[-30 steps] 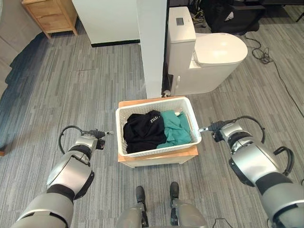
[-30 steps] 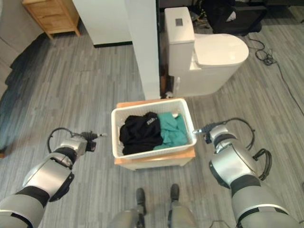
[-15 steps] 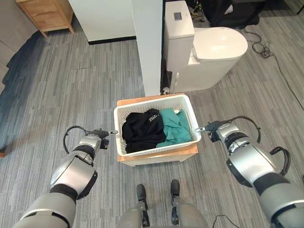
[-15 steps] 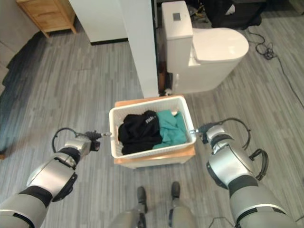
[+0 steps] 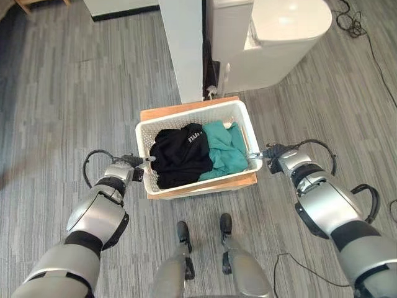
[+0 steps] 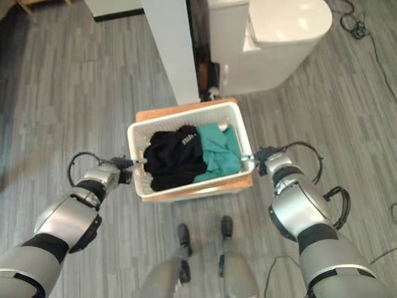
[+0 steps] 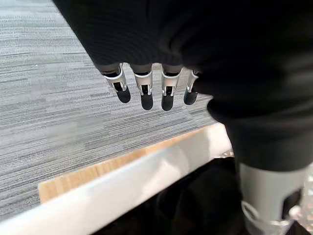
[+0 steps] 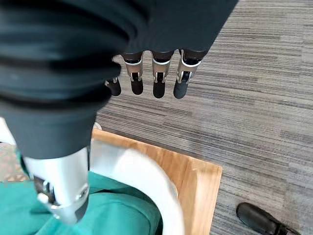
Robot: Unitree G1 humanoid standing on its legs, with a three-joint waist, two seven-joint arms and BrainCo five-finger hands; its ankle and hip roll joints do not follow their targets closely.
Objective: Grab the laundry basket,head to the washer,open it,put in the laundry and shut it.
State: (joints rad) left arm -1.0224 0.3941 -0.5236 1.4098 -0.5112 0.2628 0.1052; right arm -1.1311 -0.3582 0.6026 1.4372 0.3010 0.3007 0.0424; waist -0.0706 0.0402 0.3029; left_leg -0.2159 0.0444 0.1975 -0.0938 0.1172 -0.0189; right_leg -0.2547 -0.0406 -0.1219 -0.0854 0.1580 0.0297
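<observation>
Gripping the laundry basket [image 5: 193,151] at both short ends is the step in hand, judged from the pose. Basket: white, perforated, seated on a low wooden surface [image 5: 218,184] and covering most of it, only the surface's near and far edges showing. Contents: black garment [image 5: 177,155] toward the robot's left, teal garment [image 5: 223,146] toward the right. Left hand [image 5: 131,168]: at the basket's left rim, thumb over the rim above the black cloth, fingers [image 7: 146,93] straight and outside the wall, nothing yet clasped. Right hand [image 5: 268,152]: at the right rim, thumb [image 8: 61,188] inside above the teal cloth, fingers [image 8: 159,81] extended outside, likewise relaxed. Handling advice: close thumb and fingers of both hands on the rim together, level and opposite one another, so the basket lifts flat and does not tip its load or drag on the surface. Change against the earlier frame: both hands have closed in from just beside the basket to its rims; the camera has also shifted, the toilet [image 5: 273,37] and white pillar [image 5: 182,49] now sitting higher in view.
</observation>
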